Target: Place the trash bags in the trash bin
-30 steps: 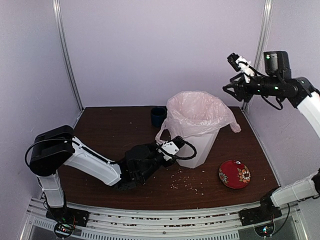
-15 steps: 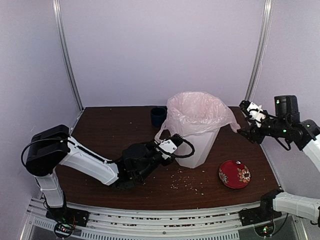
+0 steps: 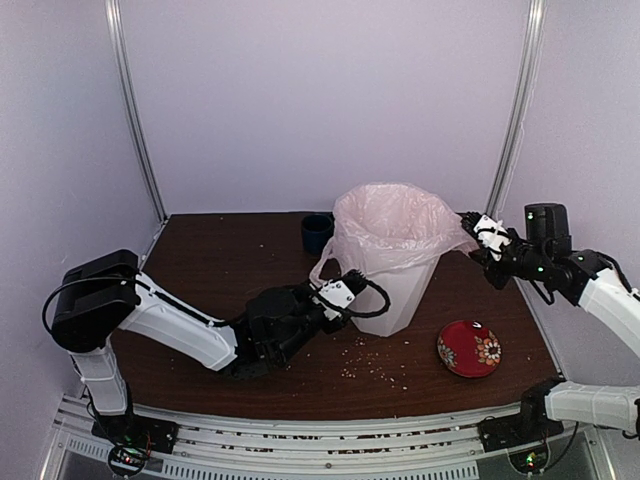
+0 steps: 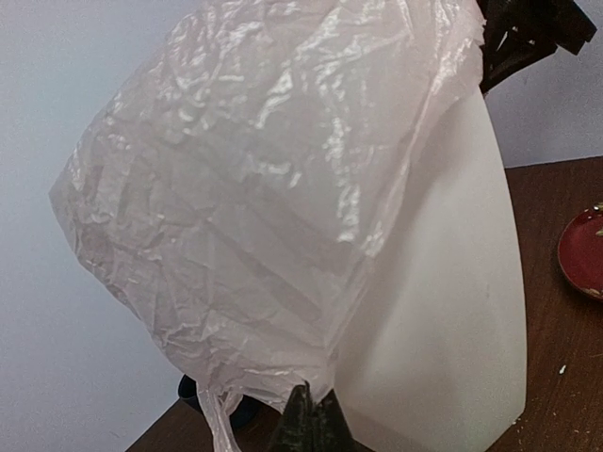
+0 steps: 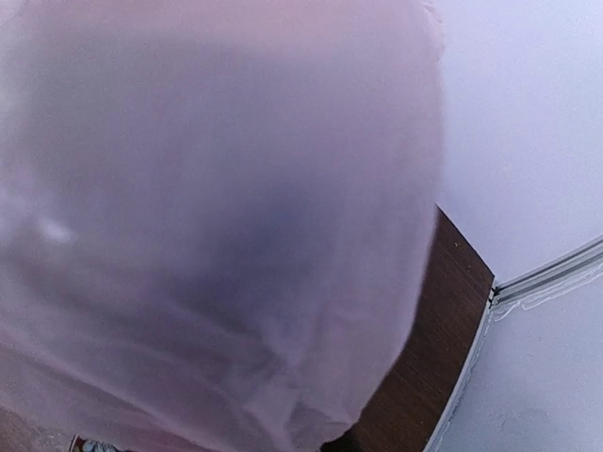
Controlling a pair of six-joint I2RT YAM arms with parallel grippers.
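Table [image 3: 220, 260]: dark brown, lilac walls behind.
Trash bin [image 3: 405, 295]: white, upright, frame centre.
Trash bag [image 3: 390, 225]: pink, draped over the bin's rim.
Left gripper [image 3: 352, 288]: low at the bin's left, fingers pressed together on the bag's hem.
Right gripper [image 3: 472, 228]: at the bag's right edge; spread or closed, cannot tell.
Nearby: blue cup [image 3: 316, 232] upper left of the bin, red plate [image 3: 470, 348] lower right.

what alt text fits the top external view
A white bin lined with a pink bag stands on a table. The left fingers pinch the bag's hanging edge; the right fingers are at its right rim. A blue cup and red plate sit nearby.
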